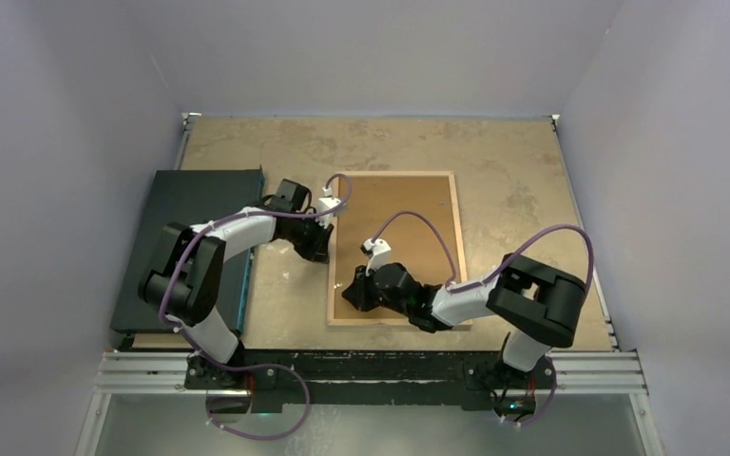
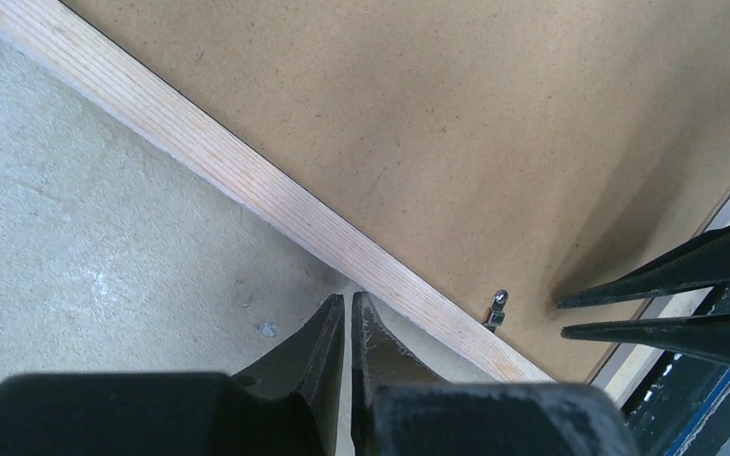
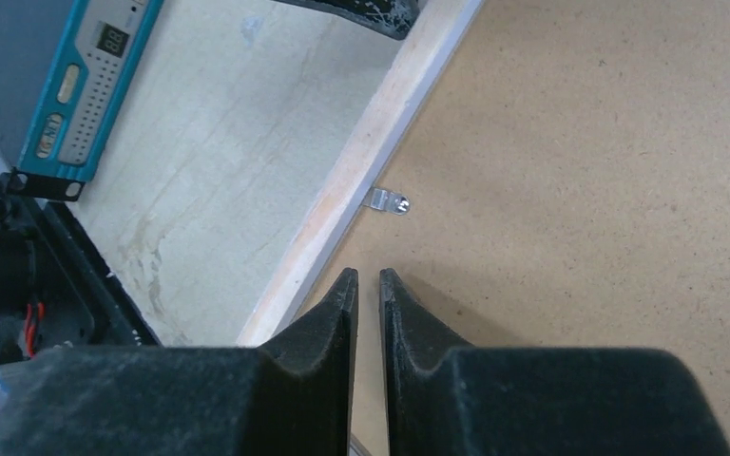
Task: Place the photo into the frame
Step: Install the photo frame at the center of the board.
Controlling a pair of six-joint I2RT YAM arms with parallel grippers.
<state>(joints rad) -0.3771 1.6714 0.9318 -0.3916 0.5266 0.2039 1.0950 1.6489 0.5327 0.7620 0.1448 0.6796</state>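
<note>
The frame (image 1: 335, 247) lies face down in the middle of the table, its brown backing board (image 1: 409, 214) up inside a light wood border (image 2: 247, 176). A small metal clip (image 2: 497, 310) sits on the board beside the left border and also shows in the right wrist view (image 3: 390, 201). My left gripper (image 2: 347, 296) is shut and empty, its tips on the table just outside that border (image 1: 325, 249). My right gripper (image 3: 361, 274) hovers over the board's near-left part (image 1: 352, 293), jaws a narrow gap apart with nothing between them. The photo is out of view.
A dark flat box (image 1: 195, 218) with a teal front panel (image 3: 86, 95) lies left of the frame. Grey walls close in the table on three sides. A metal rail (image 1: 371, 366) runs along the near edge by the arm bases.
</note>
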